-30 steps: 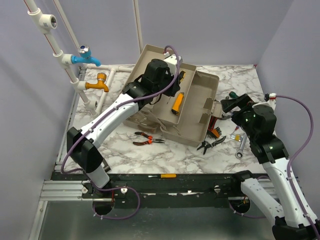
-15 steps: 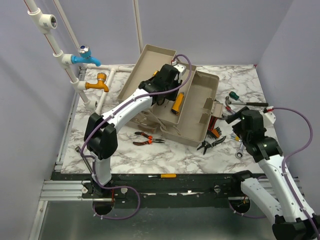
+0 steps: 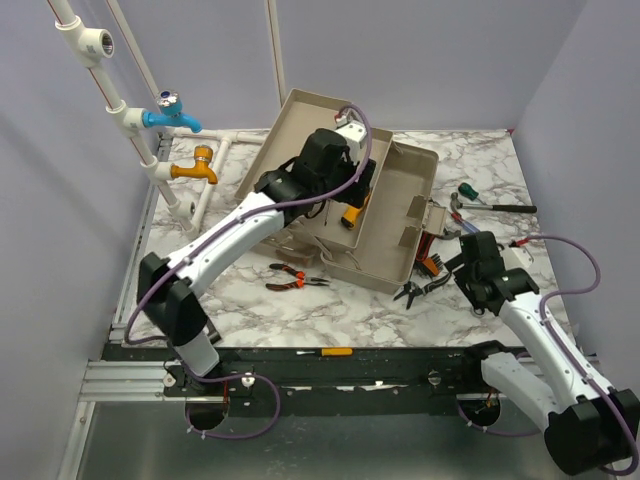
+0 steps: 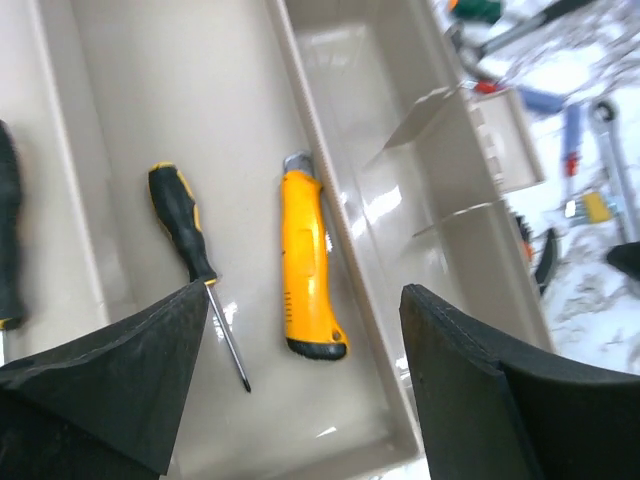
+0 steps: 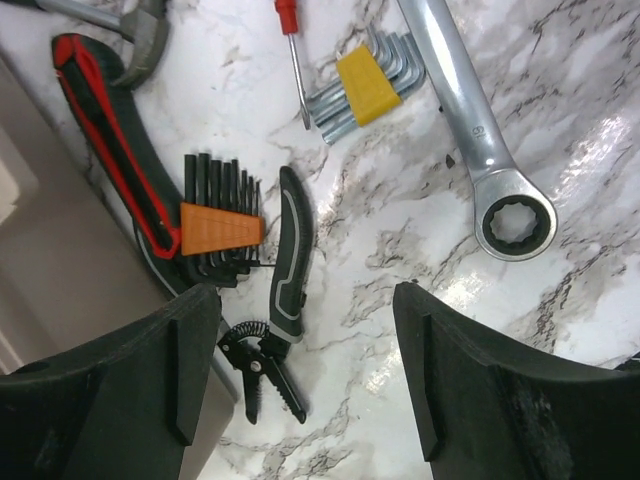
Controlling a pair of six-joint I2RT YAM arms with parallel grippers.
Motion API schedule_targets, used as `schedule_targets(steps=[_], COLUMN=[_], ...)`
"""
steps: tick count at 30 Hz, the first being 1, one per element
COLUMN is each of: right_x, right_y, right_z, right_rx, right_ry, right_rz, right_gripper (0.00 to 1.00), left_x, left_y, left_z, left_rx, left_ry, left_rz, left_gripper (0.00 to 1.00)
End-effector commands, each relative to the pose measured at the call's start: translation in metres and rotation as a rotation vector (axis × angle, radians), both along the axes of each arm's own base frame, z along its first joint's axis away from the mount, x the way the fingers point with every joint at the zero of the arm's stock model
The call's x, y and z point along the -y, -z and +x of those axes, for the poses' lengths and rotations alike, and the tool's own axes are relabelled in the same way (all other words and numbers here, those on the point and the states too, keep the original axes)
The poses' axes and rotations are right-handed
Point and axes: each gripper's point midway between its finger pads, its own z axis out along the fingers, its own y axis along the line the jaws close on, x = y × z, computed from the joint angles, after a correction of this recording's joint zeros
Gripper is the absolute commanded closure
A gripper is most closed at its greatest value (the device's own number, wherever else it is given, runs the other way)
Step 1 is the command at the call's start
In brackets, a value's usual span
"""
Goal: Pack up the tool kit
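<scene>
- The toolbox (image 3: pixel 398 205) sits open around the middle of the marble table (image 3: pixel 330 310), with one beige section propped up on its 11 o'clock side.
- In one long compartment there's a yellow utility knife (image 4: pixel 308 265) and a black-and-yellow screwdriver (image 4: pixel 190 250). They lie side by side without touching, and the knife is snug against the divider wall at its 3 o'clock.
- The left gripper (image 4: pixel 305 300) hangs right over that compartment, fingers spread wide with nothing between them.
- The right gripper (image 5: pixel 300 295) is at the box's 4 o'clock, low over the loose tools. It's spread apart too, and empty.
- Under it are black-handled pliers (image 5: pixel 285 290), with an orange hex key set (image 5: pixel 220 228) just beside at 10 o'clock. A yellow hex key set (image 5: pixel 365 85) lies at 1 o'clock and a ratchet wrench (image 5: pixel 480 140) at 2 o'clock.
- Red-handled pliers (image 3: pixel 297 280) lie on the table at the box's 7 o'clock.
</scene>
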Motion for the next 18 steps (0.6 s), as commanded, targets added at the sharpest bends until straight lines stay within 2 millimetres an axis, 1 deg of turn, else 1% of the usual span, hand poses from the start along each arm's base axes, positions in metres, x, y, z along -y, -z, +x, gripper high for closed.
schedule_targets(steps=[1,4,5,6,7,8,11,12,14,16,18], right_x=[-0.007,-0.009,-0.009,-0.009,-0.008,-0.007,-0.004,-0.004,-0.005,-0.008,-0.01], right_y=[0.014,0.022,0.023,0.025,0.025,0.027,0.027,0.028,0.031,0.034,0.037], right_z=[0.006,0.012,0.014,0.016,0.017,0.019,0.026,0.028,0.031,0.035,0.039], right_rx=[-0.01,-0.037,-0.045,-0.058,-0.067,-0.077,-0.1,-0.107,-0.124,-0.137,-0.148], right_ry=[0.007,-0.001,-0.002,-0.001,0.004,0.006,0.013,0.014,0.012,0.004,0.0], right_rz=[0.036,0.028,0.022,0.015,0.007,-0.005,-0.036,-0.04,-0.039,-0.031,-0.028], right_gripper=[0.25,0.26,0.27,0.28,0.28,0.29,0.29,0.3,0.31,0.32,0.35], left_x=[0.0,-0.001,-0.003,-0.006,-0.008,-0.012,-0.028,-0.033,-0.042,-0.053,-0.063], left_y=[-0.077,-0.095,-0.092,-0.1,-0.096,-0.098,-0.088,-0.082,-0.069,-0.058,-0.043], left_z=[-0.036,-0.066,-0.075,-0.083,-0.091,-0.098,-0.114,-0.117,-0.125,-0.128,-0.132], left_rx=[0.143,0.182,0.188,0.215,0.223,0.244,0.278,0.285,0.309,0.342,0.336], left_ry=[0.067,0.139,0.15,0.162,0.174,0.183,0.17,0.164,0.157,0.13,0.099], left_rz=[-0.178,-0.275,-0.288,-0.315,-0.322,-0.339,-0.349,-0.351,-0.363,-0.383,-0.386], left_gripper=[0.18,0.14,0.12,0.11,0.1,0.1,0.09,0.08,0.02,0.01,0.01])
